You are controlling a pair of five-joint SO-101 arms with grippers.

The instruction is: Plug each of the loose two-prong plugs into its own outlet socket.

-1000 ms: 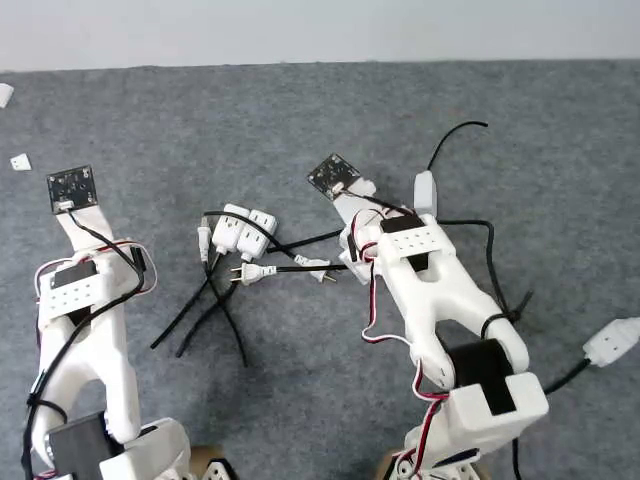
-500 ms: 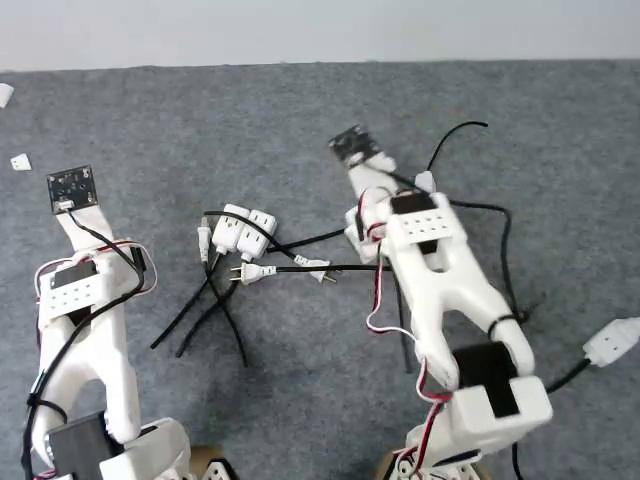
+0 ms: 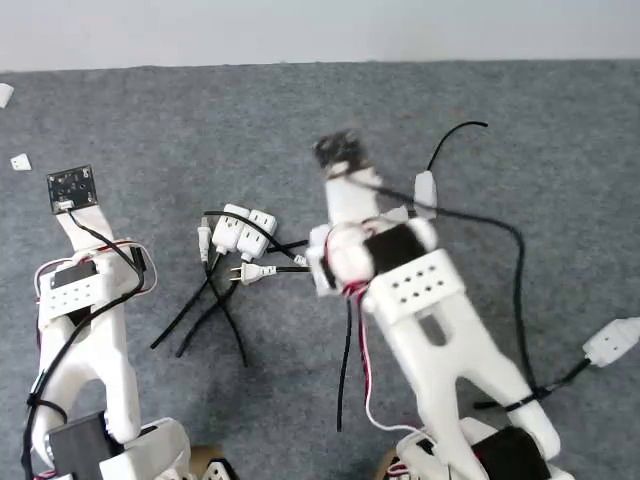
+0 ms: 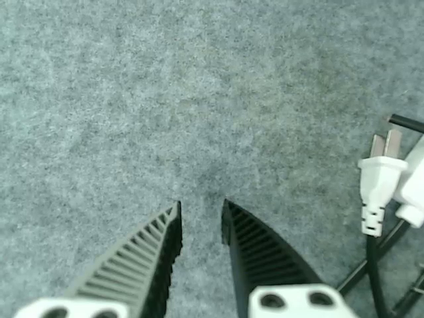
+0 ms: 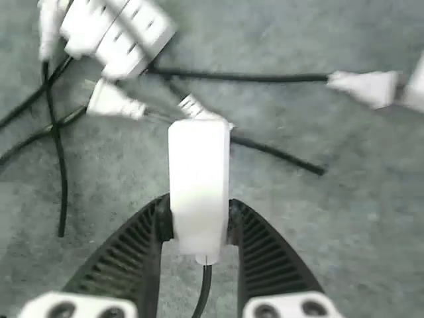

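Note:
My right gripper (image 5: pixel 197 202) is shut on a white outlet socket (image 5: pixel 199 182), held above the carpet with its black cord trailing back. Just beyond the socket's far end lie a small white plug (image 5: pixel 193 106) and a two-prong plug (image 5: pixel 109 101). In the high view the right gripper (image 3: pixel 336 170) hangs raised near those plugs (image 3: pixel 252 272). A joined pair of white sockets (image 3: pixel 245 230) lies further left. My left gripper (image 4: pixel 201 204) stands slightly open over bare carpet, nothing between its fingers. A loose two-prong plug (image 4: pixel 377 185) lies off to its side.
Black cords (image 3: pixel 205 310) cross on the carpet between the arms. Another white socket (image 3: pixel 425 190) lies beside the right arm, and one more (image 3: pixel 612 340) sits at the far right edge. Small white scraps (image 3: pixel 20 161) lie at the back left.
The right arm has swung left towards the plugs and risen, carrying the white socket and dragging its black cord. The left arm has stayed still.

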